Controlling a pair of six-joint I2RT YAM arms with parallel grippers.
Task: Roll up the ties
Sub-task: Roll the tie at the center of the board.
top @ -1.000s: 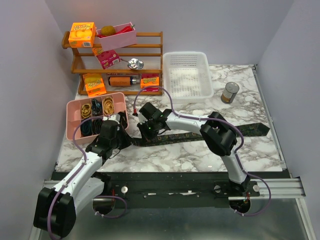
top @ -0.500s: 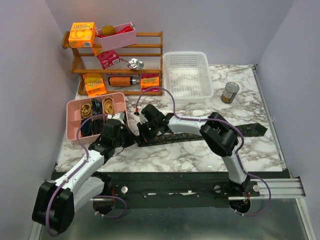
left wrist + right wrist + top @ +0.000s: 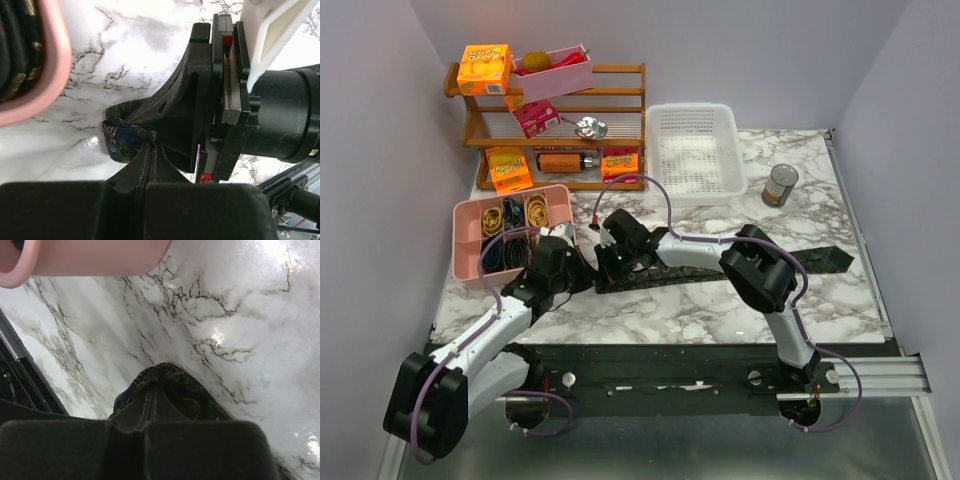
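Left claw [image 3: 582, 274] and right claw [image 3: 604, 268] were seen from above meeting tip to tip near the left front of the marble table [image 3: 720, 310], both arms bent low. The dark speckled tie [image 3: 825, 261] was stretched flat from them rightward, ending short of the right edge, with open marble beyond it. From the left wrist, both claws were seen pressed together on a folded loop of the tie's end, near the rounded pink tray [image 3: 50, 60]. From the right wrist, closed fingers were seen pinching the leaf-patterned fabric, bunched on glossy veined marble below the tray's wall.
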